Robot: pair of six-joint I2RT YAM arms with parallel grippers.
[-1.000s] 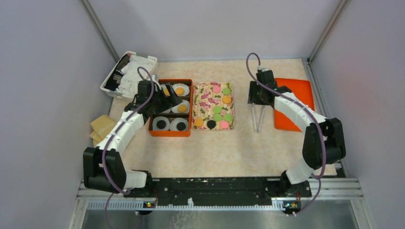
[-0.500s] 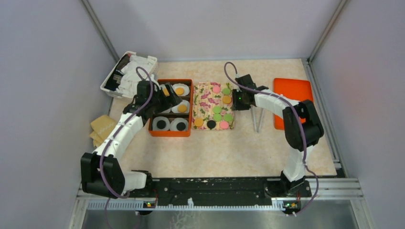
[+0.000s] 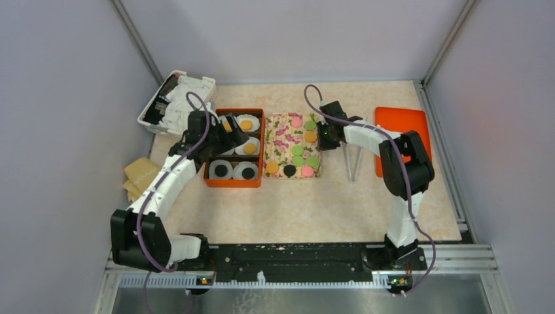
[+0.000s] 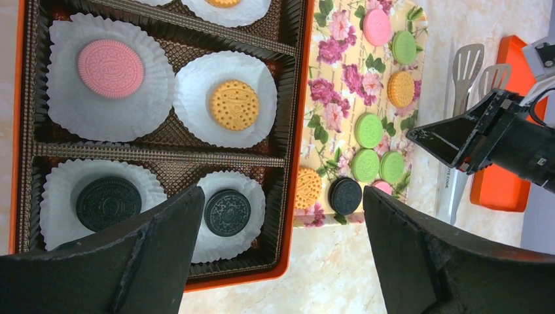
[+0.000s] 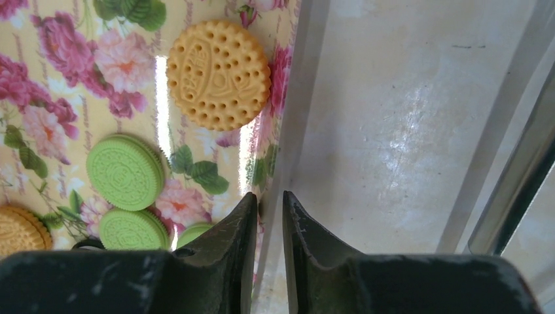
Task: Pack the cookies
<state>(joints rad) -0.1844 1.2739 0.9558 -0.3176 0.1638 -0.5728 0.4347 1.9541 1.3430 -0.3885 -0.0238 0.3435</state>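
**Q:** Where do the cookies stand?

**Op:** Most of the cookies [image 4: 368, 130] lie loose on the floral tray [image 4: 334, 72], mid-table. They are green, orange, pink and one black, bunched toward its right side. Several more sit one apiece in white paper cups [image 4: 196, 98] inside the orange box [image 4: 302, 98], right up against the tray's left edge.

**Q:** How will they handle?

**Op:** I judge them light, stiff sandwich discs with embossed faces, likely to chip or split under a hard squeeze. The tray looks glossy, so a flat disc may skate on it. I'd pinch gently across a disc's rim from above. I'd start with a lone one like the orange cookie [image 5: 218, 74], not the green pair [image 5: 124, 172] lying edge to edge.

**Q:** Grippers?

**Op:** The left gripper [image 4: 281, 196] hovers over the box, jaws spread wide and nothing between them. The right gripper [image 5: 268, 199] is low at the tray's right rim. Its jaws stand at a narrow slit in line with that rim. I cannot tell whether they pinch it.

**Q:** Surroundings?

**Op:** The table [image 3: 314, 209] is pale, mottled and faintly shiny. Metal tongs [image 3: 353, 160] lie just right of the tray, with an orange lid [image 3: 409, 131] beyond them. A white basket [image 3: 196, 84] sits at the far left corner. Plain pale walls close in on three sides, so I'd keep my swings tight.
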